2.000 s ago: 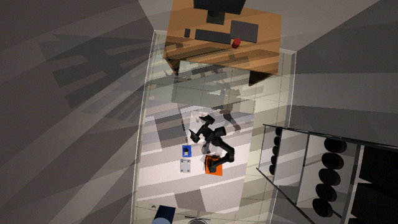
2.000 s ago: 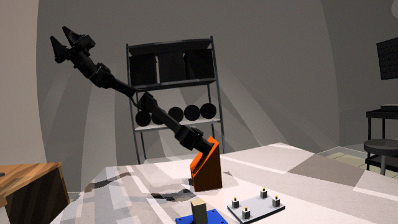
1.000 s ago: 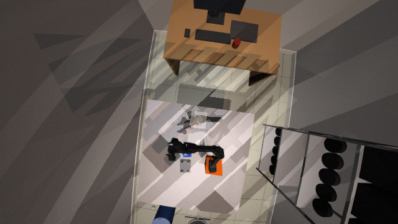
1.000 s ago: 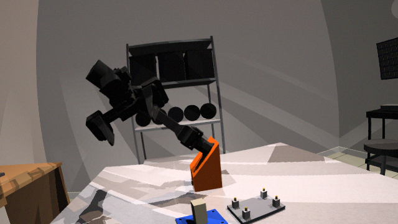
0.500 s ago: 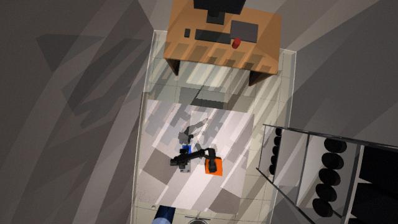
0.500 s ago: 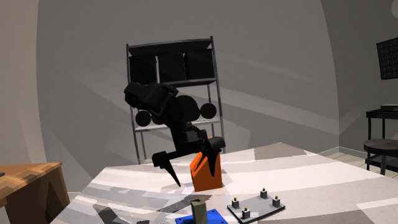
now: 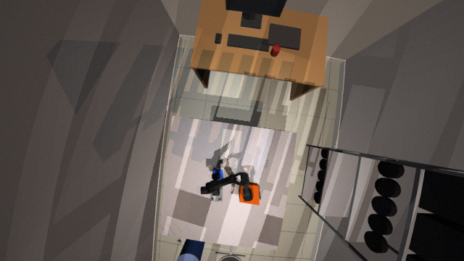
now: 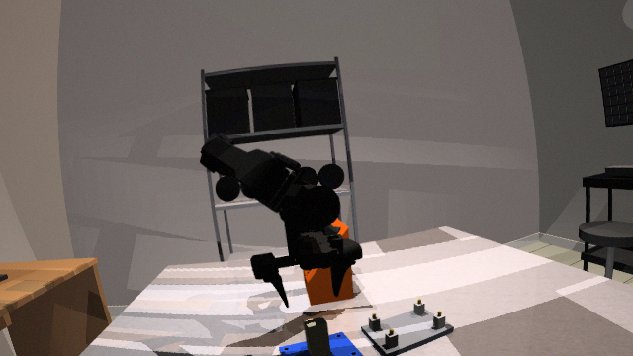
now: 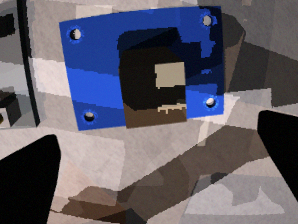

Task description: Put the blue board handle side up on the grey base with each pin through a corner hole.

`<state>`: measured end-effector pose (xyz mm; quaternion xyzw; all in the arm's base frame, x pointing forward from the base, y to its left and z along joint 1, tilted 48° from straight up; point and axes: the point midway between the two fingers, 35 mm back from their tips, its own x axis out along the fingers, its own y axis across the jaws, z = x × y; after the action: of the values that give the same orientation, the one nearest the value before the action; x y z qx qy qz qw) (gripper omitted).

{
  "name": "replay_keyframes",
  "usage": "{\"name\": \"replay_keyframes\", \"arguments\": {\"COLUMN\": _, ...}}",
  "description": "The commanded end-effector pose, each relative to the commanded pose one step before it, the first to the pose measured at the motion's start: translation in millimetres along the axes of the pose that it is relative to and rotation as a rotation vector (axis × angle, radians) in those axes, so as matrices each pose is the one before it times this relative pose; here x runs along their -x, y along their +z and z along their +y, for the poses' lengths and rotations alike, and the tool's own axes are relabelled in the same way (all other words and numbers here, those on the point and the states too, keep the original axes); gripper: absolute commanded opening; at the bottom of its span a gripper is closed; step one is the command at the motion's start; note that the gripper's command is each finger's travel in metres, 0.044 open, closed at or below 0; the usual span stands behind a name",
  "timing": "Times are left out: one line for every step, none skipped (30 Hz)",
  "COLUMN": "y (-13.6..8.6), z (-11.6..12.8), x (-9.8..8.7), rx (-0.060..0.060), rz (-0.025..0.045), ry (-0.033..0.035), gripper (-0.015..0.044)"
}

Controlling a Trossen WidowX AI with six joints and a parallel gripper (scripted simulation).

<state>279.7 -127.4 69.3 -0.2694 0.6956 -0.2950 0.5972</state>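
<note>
Wooden desk (image 7: 308,47) (image 8: 54,277), grey walls, shelf rack (image 7: 359,181) (image 8: 346,148), round stool (image 8: 610,234), pale tiled floor, streaked light

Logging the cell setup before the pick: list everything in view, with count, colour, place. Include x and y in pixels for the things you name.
Board (image 8: 341,342) (image 9: 97,82): 1, blue, on table
Handle (image 8: 316,336) (image 9: 137,80): 1, dark with pale patches, on board
Base (image 8: 407,330): 1, grey, beside board
Posts: 4, grey, on base
Pins: 4, gold, on posts
Table (image 7: 228,221) (image 8: 430,262): 1, pale, under these
Desk (image 7: 308,65) (image 8: 59,269): 1, wood-brown, beyond table
Cup-like object (image 7: 275,51): 1, red, on desk
Shelf rack (image 8: 272,132): 1, grey, by wall
Stool (image 8: 610,233): 1, grey, far side
Arm (image 8: 312,208): 1, black, orange mount
Pincer (image 8: 313,301): 1, black, open above table
</note>
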Motion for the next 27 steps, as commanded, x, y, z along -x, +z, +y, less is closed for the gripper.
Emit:
{"name": "replay_keyframes", "arguments": {"y": -0.55, "z": 0.48, "x": -10.45, "rx": 0.0088, "rz": 0.00252, "ry": -0.0067, "gripper": 0.044}}
{"name": "replay_keyframes", "arguments": {"y": 0.28, "z": -0.14, "x": -1.2, "rx": 0.0, "rz": -0.00002, "ry": 0.0, "gripper": 0.044}}
{"name": "replay_keyframes", "arguments": {"y": 0.79, "z": -0.45, "x": -3.59, "rx": -0.0001, "rz": -0.00005, "ry": -0.00007, "gripper": 0.044}}
{"name": "replay_keyframes", "arguments": {"y": 1.09, "z": -0.72, "x": -5.39, "rx": -0.0001, "rz": -0.00002, "ry": -0.0003, "gripper": 0.044}}
{"name": "replay_keyframes", "arguments": {"y": 0.66, "z": -0.51, "x": -3.6, "rx": -0.0001, "rz": 0.00003, "ry": -0.00033, "gripper": 0.044}}
{"name": "replay_keyframes", "arguments": {"y": 0.21, "z": -0.18, "x": -1.2, "rx": 0.0, "rz": 0.00002, "ry": -0.00013, "gripper": 0.044}}
{"name": "replay_keyframes", "arguments": {"y": 0.0, "z": 0.0, "x": 0.0, "rx": 0.0, "rz": 0.0, "ry": 0.0, "gripper": 0.044}}
{"name": "replay_keyframes", "arguments": {"y": 0.0, "z": 0.0, "x": 0.0, "rx": 0.0, "rz": 0.0, "ry": 0.0, "gripper": 0.044}}
{"name": "replay_keyframes", "arguments": {"y": 0.03, "z": 0.01, "x": -0.27, "rx": 0.0, "rz": -0.00001, "ry": 0.00004, "gripper": 0.044}}
{"name": "replay_keyframes", "arguments": {"y": 0.09, "z": 0.04, "x": -0.82, "rx": 0.0, "rz": -0.00002, "ry": 0.00013, "gripper": 0.044}}
{"name": "replay_keyframes", "arguments": {"y": 0.14, "z": 0.06, "x": -1.36, "rx": 0.0, "rz": -0.00003, "ry": 0.0002, "gripper": 0.044}}
{"name": "replay_keyframes", "arguments": {"y": 0.16, "z": 0.07, "x": -1.63, "rx": 0.0, "rz": -0.00003, "ry": 0.00023, "gripper": 0.044}}
{"name": "replay_keyframes", "arguments": {"y": 0.15, "z": 0.06, "x": -1.63, "rx": 0.0, "rz": -0.00003, "ry": 0.00021, "gripper": 0.044}}
{"name": "replay_keyframes", "arguments": {"y": 0.14, "z": 0.06, "x": -1.63, "rx": 0.0, "rz": -0.00003, "ry": 0.00019, "gripper": 0.044}}
{"name": "replay_keyframes", "arguments": {"y": 0.13, "z": 0.06, "x": -1.63, "rx": 0.0, "rz": -0.00002, "ry": 0.00018, "gripper": 0.044}}
{"name": "replay_keyframes", "arguments": {"y": 0.12, "z": 0.05, "x": -1.63, "rx": 0.0, "rz": -0.00002, "ry": 0.00016, "gripper": 0.044}}
{"name": "replay_keyframes", "arguments": {"y": 0.11, "z": 0.05, "x": -1.63, "rx": 0.0, "rz": -0.00002, "ry": 0.00014, "gripper": 0.044}}
{"name": "replay_keyframes", "arguments": {"y": 0.1, "z": 0.04, "x": -1.63, "rx": 0.0, "rz": -0.00002, "ry": 0.00013, "gripper": 0.044}}
{"name": "replay_keyframes", "arguments": {"y": 0.09, "z": 0.04, "x": -1.62, "rx": 0.0, "rz": -0.00003, "ry": 0.00012, "gripper": 0.044}}
{"name": "replay_keyframes", "arguments": {"y": 0.08, "z": 0.03, "x": -1.62, "rx": 0.0, "rz": -0.00003, "ry": 0.0001, "gripper": 0.044}}
{"name": "replay_keyframes", "arguments": {"y": 0.07, "z": 0.03, "x": -1.62, "rx": 0.0, "rz": -0.00003, "ry": 0.00008, "gripper": 0.044}}
{"name": "replay_keyframes", "arguments": {"y": 0.06, "z": 0.03, "x": -1.62, "rx": 0.0, "rz": -0.00002, "ry": 0.00006, "gripper": 0.044}}
{"name": "replay_keyframes", "arguments": {"y": 0.05, "z": 0.02, "x": -1.61, "rx": 0.0, "rz": -0.00002, "ry": 0.00005, "gripper": 0.044}}
{"name": "replay_keyframes", "arguments": {"y": 0.04, "z": 0.02, "x": -1.61, "rx": 0.0, "rz": -0.00002, "ry": 0.00003, "gripper": 0.044}}
{"name": "replay_keyframes", "arguments": {"y": 0.03, "z": 0.01, "x": -1.61, "rx": 0.0, "rz": -0.00001, "ry": 0.00001, "gripper": 0.044}}
{"name": "replay_keyframes", "arguments": {"y": 0.02, "z": 0.01, "x": -1.61, "rx": 0.0, "rz": -0.00001, "ry": 0.0, "gripper": 0.044}}
{"name": "replay_keyframes", "arguments": {"y": 0.01, "z": 0.01, "x": -1.6, "rx": 0.0, "rz": -0.00001, "ry": -0.00002, "gripper": 0.044}}
